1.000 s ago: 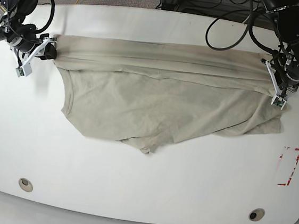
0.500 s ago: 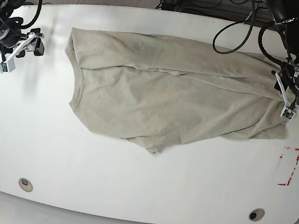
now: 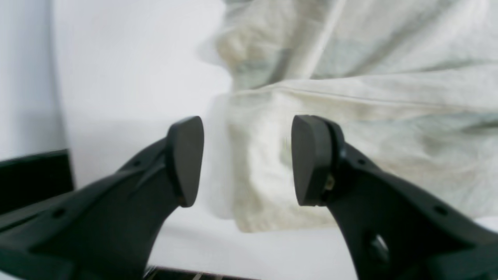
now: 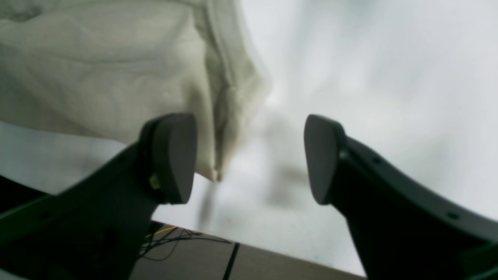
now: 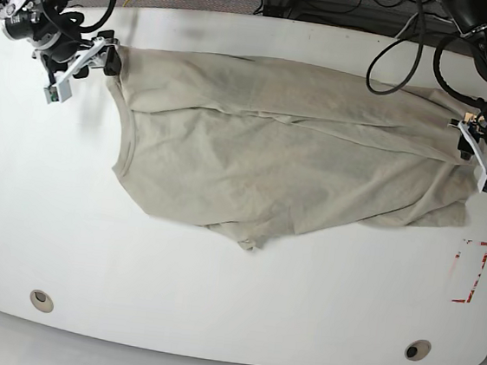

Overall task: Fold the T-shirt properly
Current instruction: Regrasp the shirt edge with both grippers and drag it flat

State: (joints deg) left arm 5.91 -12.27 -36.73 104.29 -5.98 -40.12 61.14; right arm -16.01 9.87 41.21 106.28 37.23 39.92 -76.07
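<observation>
White table [image 5: 213, 301] under beige T-shirt [image 5: 281, 160]; grey floor beyond; left claw [image 3: 247, 159], right claw [image 4: 249, 157] spread.

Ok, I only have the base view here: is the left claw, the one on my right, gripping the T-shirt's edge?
Observer: No. In the left wrist view the left claw is open, with nothing between its pads.
Operator: Where is the cloth, then?
Observer: The T-shirt lies beyond the pads, and its end edge rests on the white table.
Operator: And the right claw?
Observer: The right claw is open too. A hemmed corner of the shirt shows beside one pad but is not clamped.
</observation>
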